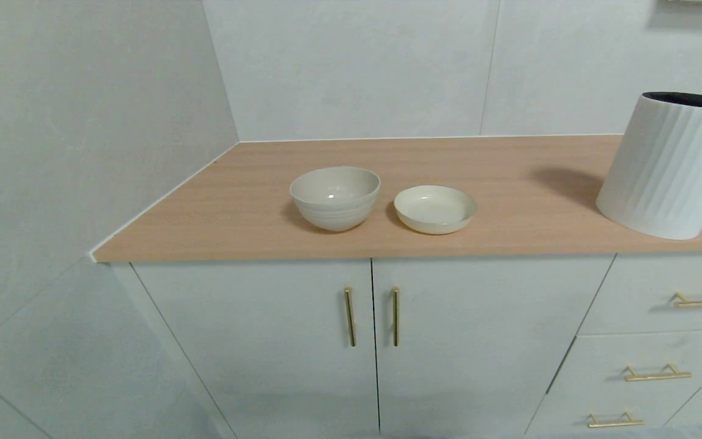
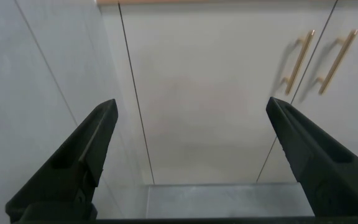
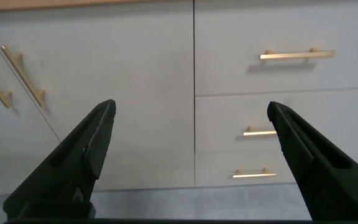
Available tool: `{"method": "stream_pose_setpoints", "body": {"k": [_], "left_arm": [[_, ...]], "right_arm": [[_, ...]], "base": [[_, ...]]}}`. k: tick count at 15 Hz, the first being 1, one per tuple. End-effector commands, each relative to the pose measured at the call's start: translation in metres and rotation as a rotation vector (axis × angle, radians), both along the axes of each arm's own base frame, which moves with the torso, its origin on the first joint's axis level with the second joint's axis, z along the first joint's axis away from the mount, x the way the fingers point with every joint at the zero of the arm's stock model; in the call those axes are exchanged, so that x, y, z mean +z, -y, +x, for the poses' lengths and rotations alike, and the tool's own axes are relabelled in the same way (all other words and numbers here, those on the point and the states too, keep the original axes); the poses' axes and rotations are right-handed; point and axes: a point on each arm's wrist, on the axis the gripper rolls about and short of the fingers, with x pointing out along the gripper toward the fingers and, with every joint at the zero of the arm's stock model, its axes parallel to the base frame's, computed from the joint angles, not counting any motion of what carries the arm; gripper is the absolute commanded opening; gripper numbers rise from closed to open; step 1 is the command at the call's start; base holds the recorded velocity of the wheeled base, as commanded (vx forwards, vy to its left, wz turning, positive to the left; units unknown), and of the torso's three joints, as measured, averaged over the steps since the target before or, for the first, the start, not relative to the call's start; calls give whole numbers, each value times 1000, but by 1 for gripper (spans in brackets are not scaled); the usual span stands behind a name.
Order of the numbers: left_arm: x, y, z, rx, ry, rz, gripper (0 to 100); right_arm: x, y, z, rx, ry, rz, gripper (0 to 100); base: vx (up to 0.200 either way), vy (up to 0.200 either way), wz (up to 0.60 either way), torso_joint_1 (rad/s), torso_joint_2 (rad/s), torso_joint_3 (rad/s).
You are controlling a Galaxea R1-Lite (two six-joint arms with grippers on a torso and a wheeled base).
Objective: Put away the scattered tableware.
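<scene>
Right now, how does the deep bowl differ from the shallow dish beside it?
The bowl is tall and deep; the dish is low and shallow. The bowl has ridged rings outside; the dish looks smooth. The bowl is greyer, the dish creamier. Both stand upright and empty on the wooden counter, close but not touching.

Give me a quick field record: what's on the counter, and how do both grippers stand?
bowl: deep, upright on counter, left of dish
dish: shallow, upright, beside bowl, not touching
white ribbed container: counter's right end
cabinet doors: shut, below the tableware
left gripper: open, facing cabinet doors
right gripper: open, facing drawers
</scene>
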Motion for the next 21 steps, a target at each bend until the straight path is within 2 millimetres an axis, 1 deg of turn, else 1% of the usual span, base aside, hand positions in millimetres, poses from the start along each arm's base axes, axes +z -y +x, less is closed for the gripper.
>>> {"method": "stream_pose_setpoints", "body": {"k": [1, 8, 11, 21], "left_arm": [[0, 0, 0, 0, 0, 0, 100], [0, 0, 0, 0, 0, 0, 100], [0, 0, 0, 0, 0, 0, 100], [0, 0, 0, 0, 0, 0, 100]], "right_arm": [[0, 0, 0, -1, 0, 0, 100], [0, 0, 0, 0, 0, 0, 100], [0, 0, 0, 0, 0, 0, 100], [0, 0, 0, 2, -2, -8, 100]], "base": [[0, 0, 0, -173, 466, 295], [0, 0, 0, -145, 458, 312], [0, 0, 0, -69, 349, 263], [0, 0, 0, -5, 19, 13]]}}
